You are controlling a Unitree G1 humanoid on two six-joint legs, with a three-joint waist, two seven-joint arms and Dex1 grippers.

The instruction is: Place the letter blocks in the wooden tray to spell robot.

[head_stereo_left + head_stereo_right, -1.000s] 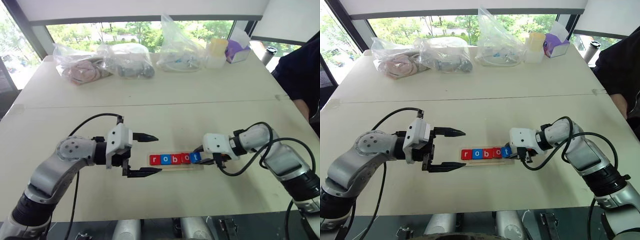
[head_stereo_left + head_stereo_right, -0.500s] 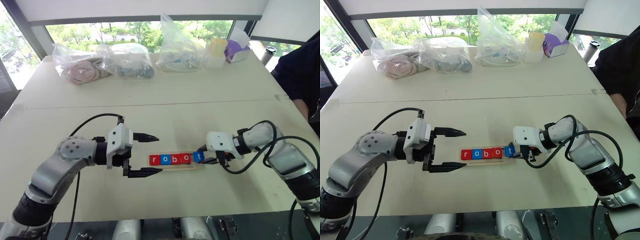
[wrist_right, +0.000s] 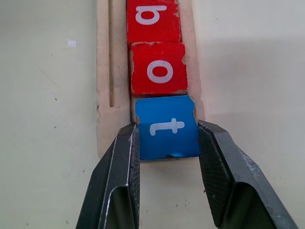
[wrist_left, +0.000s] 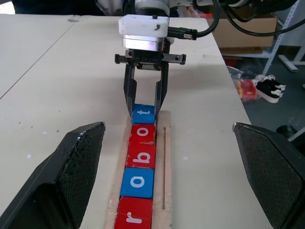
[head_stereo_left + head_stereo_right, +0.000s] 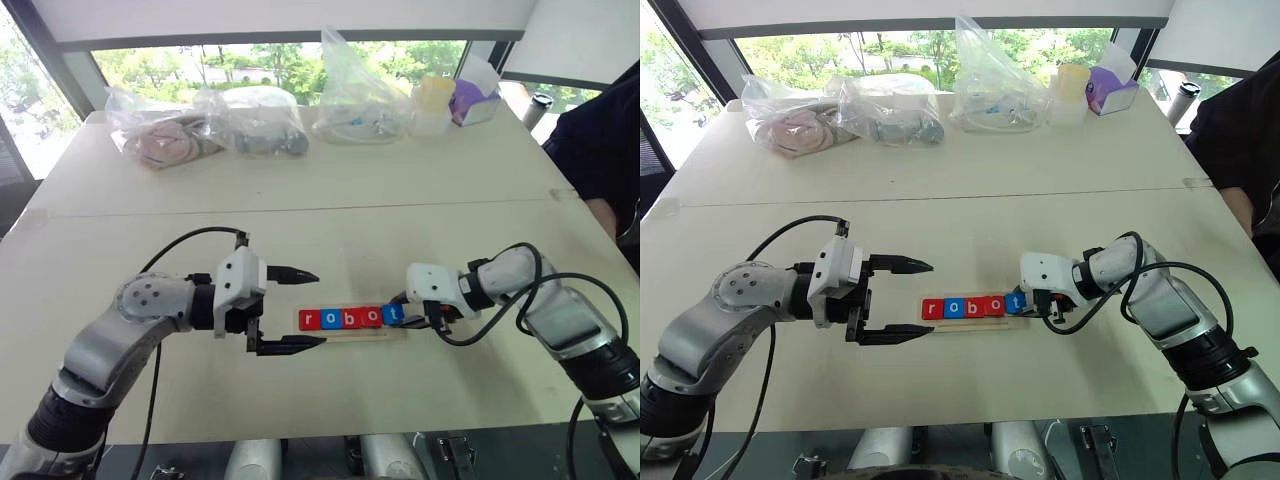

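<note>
Fingers (image 3: 125,171) of your right gripper (image 3: 167,179) are clamped on either side of the blue t block (image 3: 167,128), which sits at the wooden tray's (image 3: 103,86) end, just past the red o (image 3: 158,69) and red b (image 3: 152,18). Your left gripper (image 5: 290,308) hovers by the tray's other end, beside the red r (image 4: 134,218), its fingers spread wide and empty.

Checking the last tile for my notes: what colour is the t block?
Blue, with a white letter; the t block shows best in the right wrist view.
</note>
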